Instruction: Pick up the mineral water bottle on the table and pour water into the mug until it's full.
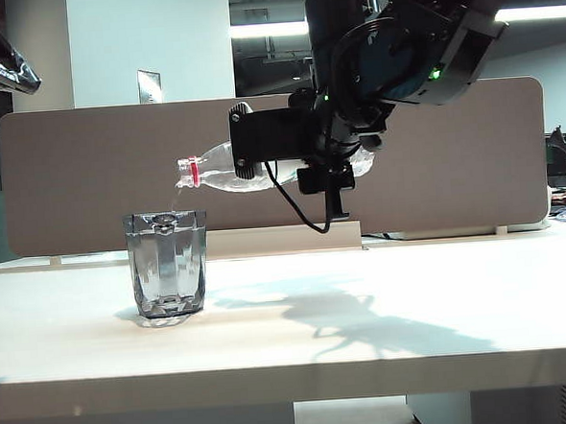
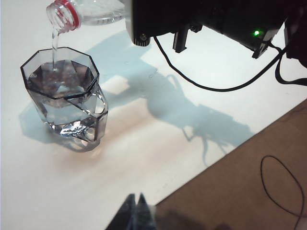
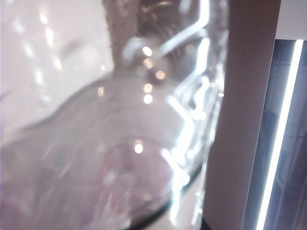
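While the counter (image 1: 385, 302) carries only the mug (image 1: 167, 265), the right end effector (image 1: 269, 146) hangs above, grasping the mineral water bottle (image 1: 213, 170) level, long axis sideways, mouth just over the mug's rim, water (image 2: 54, 45) trickling down. The left end effector (image 2: 134, 213) waits well back, seemingly clenched.

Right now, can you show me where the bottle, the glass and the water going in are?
bottle (image 1: 213, 168): outside camera, clear shoulder beside the red ring.
glass (image 2: 67, 103): left wrist camera, grey side wall.
water (image 2: 54, 45): left wrist camera, thin stream under the bottle's mouth.
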Controlling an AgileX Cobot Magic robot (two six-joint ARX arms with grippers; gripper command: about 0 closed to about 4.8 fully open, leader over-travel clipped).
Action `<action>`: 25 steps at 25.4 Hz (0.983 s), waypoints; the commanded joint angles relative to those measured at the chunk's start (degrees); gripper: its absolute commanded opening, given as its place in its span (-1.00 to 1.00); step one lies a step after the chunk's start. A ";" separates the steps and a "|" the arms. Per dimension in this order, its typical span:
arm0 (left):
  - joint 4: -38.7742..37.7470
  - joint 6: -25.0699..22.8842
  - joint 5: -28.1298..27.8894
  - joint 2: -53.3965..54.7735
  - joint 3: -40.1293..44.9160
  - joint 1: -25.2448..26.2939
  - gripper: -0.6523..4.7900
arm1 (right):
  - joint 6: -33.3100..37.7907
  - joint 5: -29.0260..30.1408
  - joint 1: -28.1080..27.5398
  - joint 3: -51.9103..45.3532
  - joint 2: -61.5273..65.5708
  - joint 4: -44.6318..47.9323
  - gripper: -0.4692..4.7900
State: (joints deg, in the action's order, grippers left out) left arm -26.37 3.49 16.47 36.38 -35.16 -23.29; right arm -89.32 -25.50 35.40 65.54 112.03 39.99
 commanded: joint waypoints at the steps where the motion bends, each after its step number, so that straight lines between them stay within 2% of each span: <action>1: 0.70 -0.20 0.28 -0.11 -0.17 -0.07 -0.77 | -0.74 -0.11 0.02 0.28 -0.85 2.32 0.01; 18: 0.70 -0.17 0.28 -0.11 -0.17 -0.07 -0.77 | -1.18 -0.09 0.02 0.28 -0.85 2.29 0.01; 25: 0.70 -0.20 0.28 -0.11 -0.17 -0.07 -0.77 | -3.52 0.09 0.37 0.31 -0.85 2.27 0.01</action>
State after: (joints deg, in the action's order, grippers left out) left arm -26.37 3.49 16.49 36.38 -35.16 -23.29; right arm -92.86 -25.47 35.66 65.54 112.01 40.03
